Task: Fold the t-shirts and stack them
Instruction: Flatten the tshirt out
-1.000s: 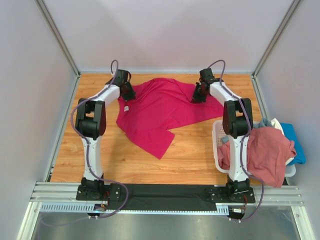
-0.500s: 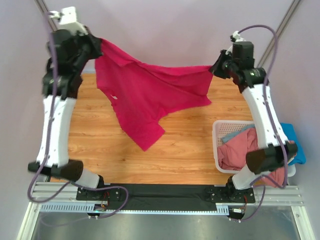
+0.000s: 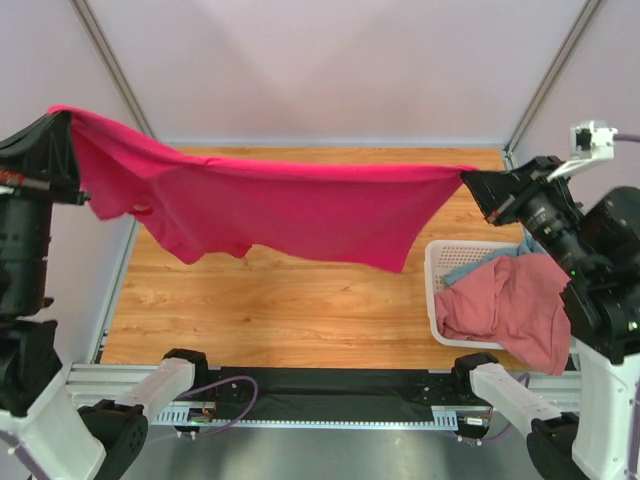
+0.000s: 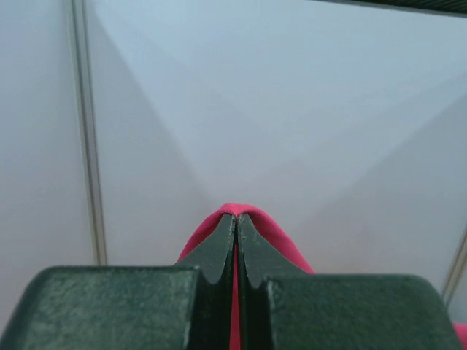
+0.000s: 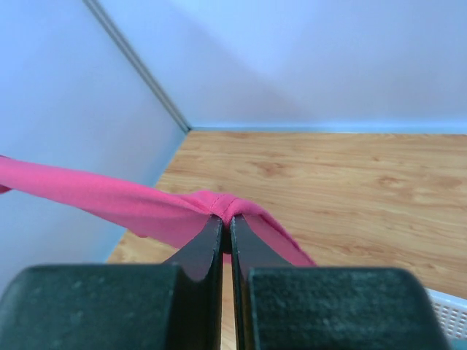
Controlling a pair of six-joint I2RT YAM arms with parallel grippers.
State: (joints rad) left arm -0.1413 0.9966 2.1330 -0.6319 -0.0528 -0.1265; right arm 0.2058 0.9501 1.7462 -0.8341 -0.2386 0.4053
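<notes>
A magenta-red t-shirt [image 3: 290, 205] hangs stretched in the air high above the wooden table, spanning from left to right. My left gripper [image 3: 62, 118] is shut on its left end, and the cloth [image 4: 271, 227] bulges over the closed fingertips in the left wrist view. My right gripper [image 3: 468, 180] is shut on the right end, with a seamed fold [image 5: 219, 204] pinched between its jaws [image 5: 226, 220]. A dusty pink t-shirt [image 3: 510, 305] lies heaped in the basket, with a blue-grey one [image 3: 470, 268] under it.
A white lattice basket [image 3: 440, 260] stands at the table's right edge. The wooden table [image 3: 300, 300] lies below the hanging shirt. Grey enclosure walls with metal corner posts [image 3: 110, 60] stand close behind both raised arms.
Both arms rose from the table's far side and spread apart, lifting the magenta-red shirt off the wood and pulling it taut between them, close to the camera.
</notes>
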